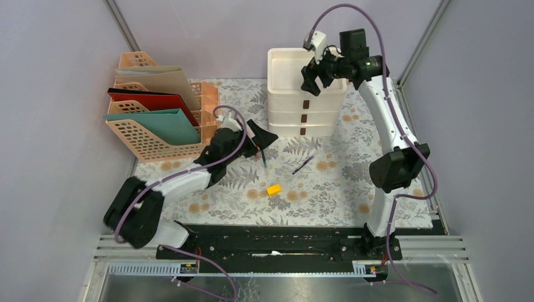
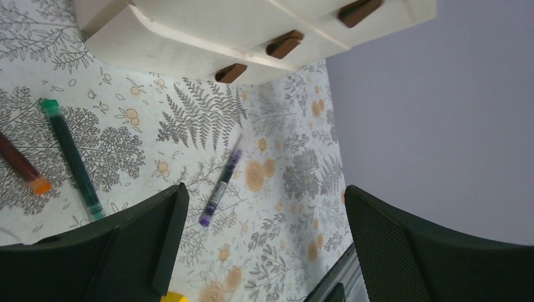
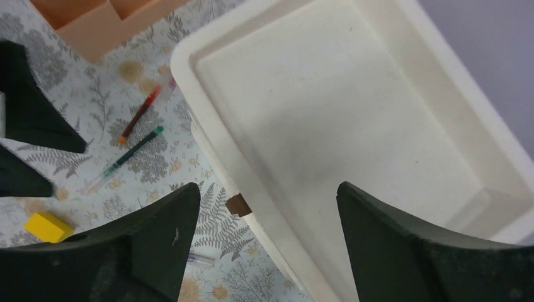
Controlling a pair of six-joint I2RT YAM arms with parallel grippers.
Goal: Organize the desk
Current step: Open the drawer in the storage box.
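The desk (image 1: 352, 189) is seen from above in the top view. It fills the space between the black rail (image 1: 277, 242) at the front and the grey wall at the back, and it is covered in cloth printed with ferns and flowers.

A white drawer unit (image 1: 302, 107) is set at the rear centre. Three brown handles (image 2: 284, 44) are stacked on its front, and its top tray (image 3: 352, 126) is open to the sky. A peach file rack (image 1: 157, 135) is placed at the rear left, and beige, red and teal folders (image 1: 160, 123) are held in it.

The left gripper (image 1: 258, 138) is held low over the desk, just in front of the drawers. Its jaws are spread wide, and a purple pen (image 2: 220, 182) is seen on the cloth between them in the left wrist view. A green pen (image 2: 72, 160) and a red pen (image 2: 22, 167) with an orange end are laid side by side, apart from each other, left of the purple one. A yellow block (image 1: 274, 189) is set nearer the rail, apart from the pens.

The right gripper (image 1: 318, 74) is raised above the top tray. Its jaws are likewise spread, and the tray's front rim is framed between them in the right wrist view.
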